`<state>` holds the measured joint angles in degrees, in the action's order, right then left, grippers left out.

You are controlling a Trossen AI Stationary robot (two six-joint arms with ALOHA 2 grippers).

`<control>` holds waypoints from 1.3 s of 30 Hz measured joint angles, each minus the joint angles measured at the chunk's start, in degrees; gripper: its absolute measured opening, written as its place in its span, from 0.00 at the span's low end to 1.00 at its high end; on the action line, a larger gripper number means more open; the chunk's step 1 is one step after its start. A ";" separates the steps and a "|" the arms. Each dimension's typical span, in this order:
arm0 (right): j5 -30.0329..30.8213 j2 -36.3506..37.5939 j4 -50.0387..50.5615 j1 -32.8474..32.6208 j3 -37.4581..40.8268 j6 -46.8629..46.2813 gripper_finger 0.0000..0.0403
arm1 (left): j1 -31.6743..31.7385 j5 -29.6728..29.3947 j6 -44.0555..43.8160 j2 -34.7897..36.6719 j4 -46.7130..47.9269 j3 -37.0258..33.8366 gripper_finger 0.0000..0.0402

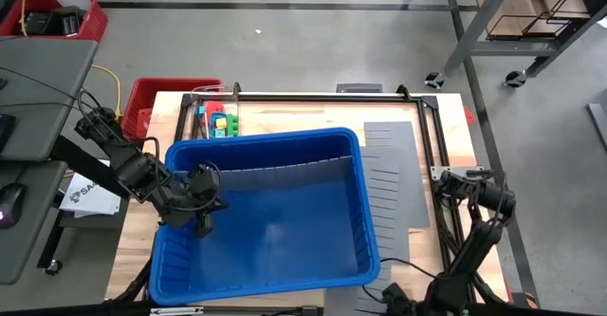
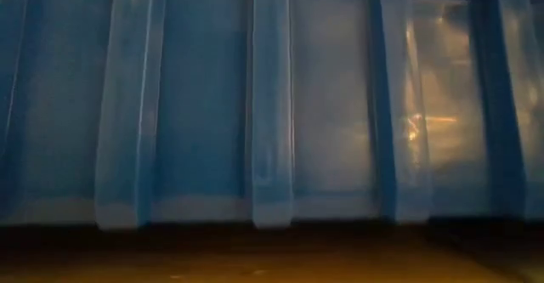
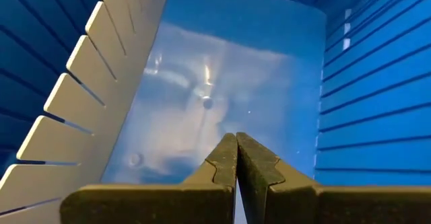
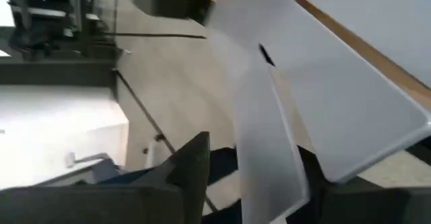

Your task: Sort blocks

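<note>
My left gripper (image 3: 236,158), shut and empty inside the blue bin (image 1: 356,212), should clear out, while my right gripper (image 4: 252,183) squares its closing fingers on the grey divider panel (image 4: 269,143) before lifting.

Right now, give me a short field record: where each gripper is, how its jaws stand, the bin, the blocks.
left gripper: inside the blue bin near its left wall, jaws shut, empty
right gripper: at the table's near edge, a grey divider panel between its jaws
divider in bin: upright across the far part
blocks: clustered on the table beyond the bin
</note>
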<state>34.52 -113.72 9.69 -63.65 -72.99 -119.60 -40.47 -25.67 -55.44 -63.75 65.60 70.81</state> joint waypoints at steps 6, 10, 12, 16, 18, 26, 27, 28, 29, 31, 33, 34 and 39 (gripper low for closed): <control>-0.27 0.78 0.69 1.18 0.06 0.08 0.07 | 0.00 -0.45 0.06 0.00 0.37 0.00 0.00; -2.15 4.01 2.76 1.46 0.09 -0.14 0.02 | 0.04 -0.32 -1.38 0.07 -2.03 0.00 0.00; -4.22 6.82 6.23 1.09 0.11 -0.31 0.01 | 0.02 0.01 -1.32 0.15 -3.55 0.00 0.00; -14.48 14.28 17.67 -0.57 0.09 -0.35 0.00 | 0.36 0.29 -1.43 0.17 -3.51 0.00 0.01; -19.33 18.21 23.73 -1.63 -0.06 -0.33 0.00 | 0.42 0.89 -1.64 0.22 -2.41 0.00 0.02; -28.72 32.76 56.27 -4.53 -3.49 -1.23 0.00 | -0.05 2.02 -9.26 0.06 3.56 0.00 0.09; -28.79 34.32 61.30 -4.48 -4.75 -1.25 0.00 | -0.23 2.13 -10.07 0.04 3.67 0.00 0.10; -28.44 35.76 66.71 -4.39 -6.22 -1.34 0.00 | -0.36 2.14 -10.66 0.04 3.56 0.00 0.11; -27.77 36.95 72.05 -4.18 -7.92 -1.38 0.00 | -0.56 2.04 -11.53 0.04 3.45 0.00 0.12; -25.82 38.58 80.75 -3.20 -11.65 -1.16 0.00 | -0.79 1.24 -13.34 0.02 3.03 0.00 0.15; -21.22 41.79 79.73 -1.72 -12.77 0.63 0.00 | -0.83 -1.09 -13.78 0.00 0.41 0.00 0.17; -18.00 43.64 79.38 -1.00 -12.59 0.54 0.00 | -0.82 -2.97 -13.39 0.00 -1.36 0.00 0.19; -7.02 47.32 80.12 3.79 -12.56 2.14 0.00 | 0.97 -14.10 -3.56 0.00 -15.09 0.00 0.25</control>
<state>27.50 -66.40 89.81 -59.87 -85.55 -117.46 -39.50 -39.77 -59.00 -63.75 50.52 70.81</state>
